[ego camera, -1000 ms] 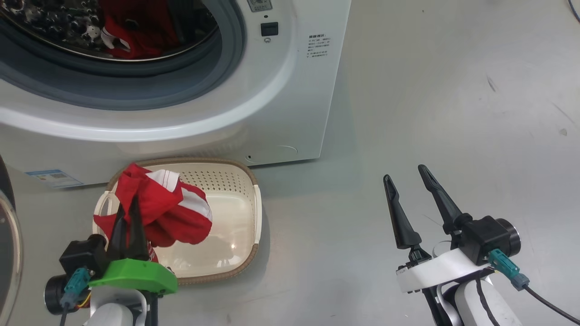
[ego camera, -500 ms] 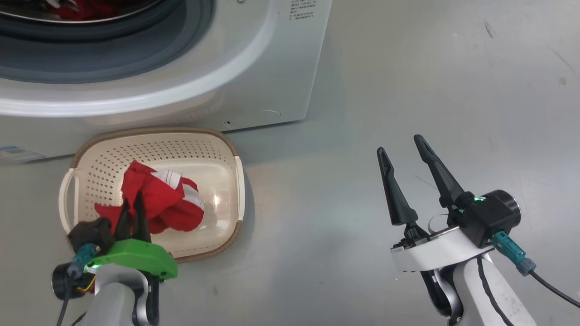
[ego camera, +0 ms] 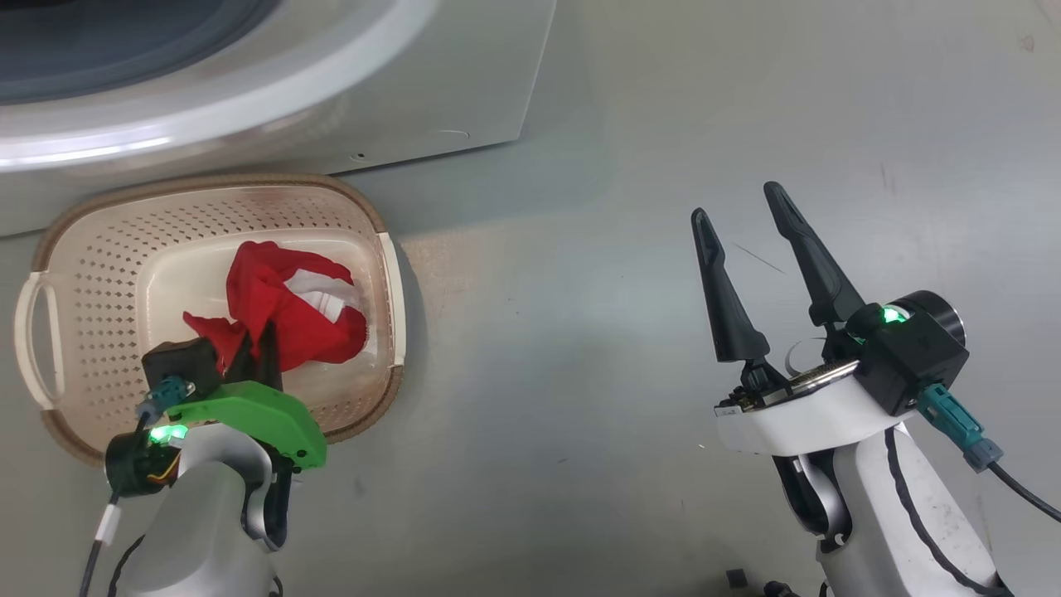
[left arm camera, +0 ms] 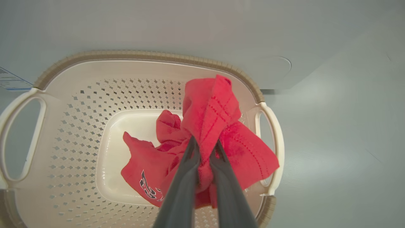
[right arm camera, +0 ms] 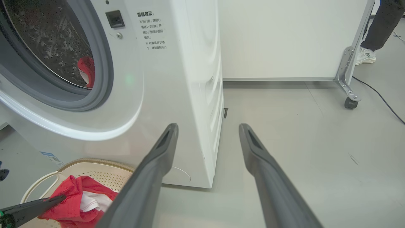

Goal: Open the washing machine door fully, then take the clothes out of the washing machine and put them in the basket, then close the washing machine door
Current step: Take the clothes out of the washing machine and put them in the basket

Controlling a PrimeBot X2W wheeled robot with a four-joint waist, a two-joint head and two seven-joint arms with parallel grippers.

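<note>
1. The left claw [left arm camera: 204,145] is clamped on the red clothes [left arm camera: 215,110], which hang down inside the basket [left arm camera: 126,57].
2. The basket stands on the floor [ego camera: 580,332], just before the washing machine [ego camera: 431,99].
3. The right claw [ego camera: 736,202] hovers over the floor, jaws spread wide, holding nothing.

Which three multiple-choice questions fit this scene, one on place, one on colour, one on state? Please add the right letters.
1. The red garment in the left gripper is: A over the basket; B on a chair; C on a shelf.
2. The basket's rim is: A blue; B brown; C black.
3. The right gripper is: A shut on cloth; B shut, empty; C open, empty.
1 A, it hangs into the basket; 2 B, brown woven edge; 3 C, fingers apart, nothing between.
</note>
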